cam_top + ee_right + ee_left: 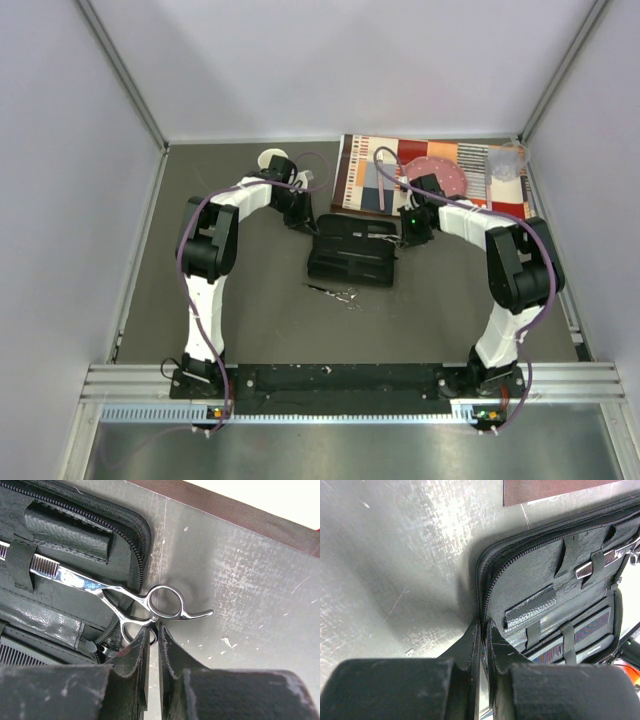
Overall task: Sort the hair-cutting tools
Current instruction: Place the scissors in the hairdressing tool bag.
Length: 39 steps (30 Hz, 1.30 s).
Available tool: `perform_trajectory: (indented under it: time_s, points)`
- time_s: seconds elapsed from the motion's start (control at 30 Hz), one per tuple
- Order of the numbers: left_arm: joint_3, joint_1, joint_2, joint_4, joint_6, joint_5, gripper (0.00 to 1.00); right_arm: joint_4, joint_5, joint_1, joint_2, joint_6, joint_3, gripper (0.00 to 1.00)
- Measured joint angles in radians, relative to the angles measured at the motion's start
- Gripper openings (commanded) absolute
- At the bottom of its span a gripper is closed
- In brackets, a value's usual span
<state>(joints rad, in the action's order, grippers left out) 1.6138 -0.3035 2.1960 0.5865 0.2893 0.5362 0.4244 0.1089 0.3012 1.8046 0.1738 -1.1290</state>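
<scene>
Right gripper [154, 629] pinches scissors [85, 583] handle in case [70, 530].

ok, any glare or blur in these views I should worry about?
Top view: evenly lit, but the case is a dark blob. Left wrist: sheen on the table, left fingers soft. Right wrist: scissors sharp with bright glints, right fingers blurred.

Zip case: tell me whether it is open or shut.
Open. The case lies spread, its lining showing, with scissors tucked under an inner strap.
</scene>
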Motion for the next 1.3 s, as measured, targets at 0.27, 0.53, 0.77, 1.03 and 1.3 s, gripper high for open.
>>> perform_trajectory:
  time_s: [0.27,0.53,0.77,1.03,1.3]
  points:
    - [0.0,0.0,0.0,0.0,0.0,0.001,0.0,0.013,-0.027,0.021,0.0,-0.069,-0.019,0.0]
    - [0.0,0.0,0.0,0.002,0.001,0.002,0.0,0.011,-0.063,0.047,0.008,-0.105,-0.056,0.0]
    - [0.0,0.001,0.0,0.008,0.005,0.002,0.0,-0.004,-0.081,0.084,0.023,-0.175,-0.084,0.0]
    - [0.0,0.001,0.0,0.01,0.005,0.002,0.0,-0.037,-0.053,0.092,0.023,-0.246,-0.083,0.0]
    - [0.0,0.001,0.0,0.011,0.007,0.003,0.0,-0.047,-0.02,0.116,0.023,-0.255,-0.083,0.0]
